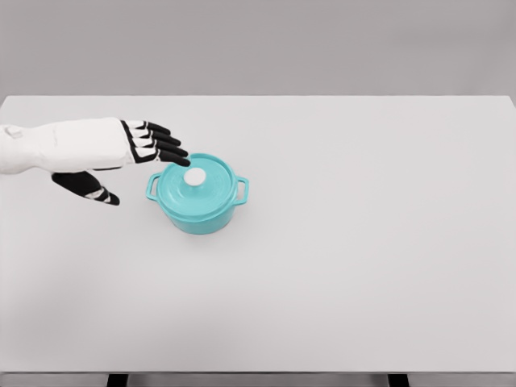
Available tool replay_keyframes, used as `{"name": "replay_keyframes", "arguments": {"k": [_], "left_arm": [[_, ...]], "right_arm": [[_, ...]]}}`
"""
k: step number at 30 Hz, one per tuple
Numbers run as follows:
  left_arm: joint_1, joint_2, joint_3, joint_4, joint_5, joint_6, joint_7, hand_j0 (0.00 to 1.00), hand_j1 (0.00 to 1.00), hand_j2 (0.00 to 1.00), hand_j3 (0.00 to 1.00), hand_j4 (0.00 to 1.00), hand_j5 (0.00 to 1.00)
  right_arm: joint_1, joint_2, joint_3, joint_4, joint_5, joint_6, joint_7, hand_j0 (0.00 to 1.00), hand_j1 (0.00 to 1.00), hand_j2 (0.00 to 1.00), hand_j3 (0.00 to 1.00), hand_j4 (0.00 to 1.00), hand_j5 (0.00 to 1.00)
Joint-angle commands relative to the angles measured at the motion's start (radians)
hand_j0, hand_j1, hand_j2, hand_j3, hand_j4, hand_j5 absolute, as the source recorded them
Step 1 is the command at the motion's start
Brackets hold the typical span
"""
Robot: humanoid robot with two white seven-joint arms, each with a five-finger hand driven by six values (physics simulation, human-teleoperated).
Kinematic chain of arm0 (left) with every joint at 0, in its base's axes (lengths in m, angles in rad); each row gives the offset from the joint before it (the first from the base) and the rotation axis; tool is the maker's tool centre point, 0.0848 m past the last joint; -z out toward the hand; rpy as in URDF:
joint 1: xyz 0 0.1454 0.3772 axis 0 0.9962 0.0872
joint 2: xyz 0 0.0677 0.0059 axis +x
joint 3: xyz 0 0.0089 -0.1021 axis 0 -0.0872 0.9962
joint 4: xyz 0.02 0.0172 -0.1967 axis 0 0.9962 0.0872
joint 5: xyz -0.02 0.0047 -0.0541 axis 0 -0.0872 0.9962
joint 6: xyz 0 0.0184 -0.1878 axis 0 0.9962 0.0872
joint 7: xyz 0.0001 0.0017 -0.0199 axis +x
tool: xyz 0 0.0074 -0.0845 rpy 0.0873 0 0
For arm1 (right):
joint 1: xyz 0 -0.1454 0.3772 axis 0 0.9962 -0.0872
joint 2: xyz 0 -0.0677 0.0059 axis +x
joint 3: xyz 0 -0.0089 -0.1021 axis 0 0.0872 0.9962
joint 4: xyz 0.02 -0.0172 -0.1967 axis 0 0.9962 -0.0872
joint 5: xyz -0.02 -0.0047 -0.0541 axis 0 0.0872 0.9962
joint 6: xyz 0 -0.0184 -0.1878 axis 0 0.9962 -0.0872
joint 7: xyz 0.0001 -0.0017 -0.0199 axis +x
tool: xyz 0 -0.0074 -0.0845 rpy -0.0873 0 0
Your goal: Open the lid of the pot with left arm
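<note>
One teal pot (197,205) sits on the table (363,242), lid (197,179) on. At its ten o'clock, the left hand (121,157) hovers with spread fingers, holding nothing. It should probably slide over and pinch the white knob (195,176), then lift straight up.

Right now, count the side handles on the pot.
2. One handle sticks out on the pot's left, below the left hand; the other handle on its right. None seems hidden.
</note>
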Motion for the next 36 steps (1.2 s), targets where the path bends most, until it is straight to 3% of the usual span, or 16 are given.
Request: {"name": "replay_keyframes", "arguments": {"k": [1,4,6,11,15,17,24,30,36], "left_arm": [[0.000,-0.001,-0.007,0.000,0.002,0.003,0.000,1.00,1.00,1.00,1.00,1.00,1.00],[-0.032,-0.022,-0.007,-0.002,-0.010,0.003,0.000,1.00,1.00,1.00,1.00,1.00,1.00],[-0.061,-0.088,-0.007,-0.002,-0.090,0.003,0.000,1.00,1.00,1.00,1.00,1.00,1.00],[-0.077,-0.134,-0.021,0.007,-0.096,0.003,0.000,1.00,1.00,1.00,1.00,1.00,1.00],[-0.141,-0.172,-0.076,0.055,-0.102,0.003,-0.001,1.00,1.00,1.00,1.00,1.00,1.00],[-0.170,-0.198,-0.139,0.070,-0.107,0.003,-0.004,1.00,1.00,1.00,1.00,1.00,1.00],[-0.179,-0.226,-0.177,0.155,-0.140,0.003,-0.042,1.00,1.00,1.00,1.00,1.00,1.00],[-0.184,-0.261,-0.177,0.167,-0.140,0.003,-0.042,1.00,1.00,1.00,1.00,1.00,1.00],[-0.183,-0.306,-0.177,0.277,-0.196,0.003,-0.033,1.00,1.00,1.00,1.00,1.00,1.00]], "right_arm": [[0.002,0.000,0.001,0.002,0.000,0.000,0.000,1.00,1.00,1.00,1.00,1.00,1.00],[0.009,0.000,-0.001,0.005,-0.001,0.001,0.000,1.00,1.00,1.00,1.00,1.00,1.00],[0.008,0.000,-0.001,0.003,-0.001,0.000,0.000,1.00,1.00,1.00,1.00,1.00,1.00],[0.008,0.000,-0.004,0.003,-0.001,0.001,0.000,1.00,1.00,1.00,1.00,1.00,1.00],[0.008,0.000,-0.004,0.003,-0.001,0.001,0.000,1.00,1.00,1.00,1.00,1.00,1.00],[0.008,0.000,-0.004,0.003,-0.001,0.001,0.000,1.00,1.00,1.00,1.00,1.00,1.00],[0.008,0.000,-0.004,0.003,-0.001,0.001,0.000,1.00,1.00,1.00,1.00,1.00,1.00],[0.009,0.000,-0.004,0.003,-0.001,0.001,0.000,1.00,1.00,1.00,1.00,1.00,1.00],[0.008,0.000,-0.004,0.003,-0.001,0.001,0.000,1.00,1.00,1.00,1.00,1.00,1.00]]}}
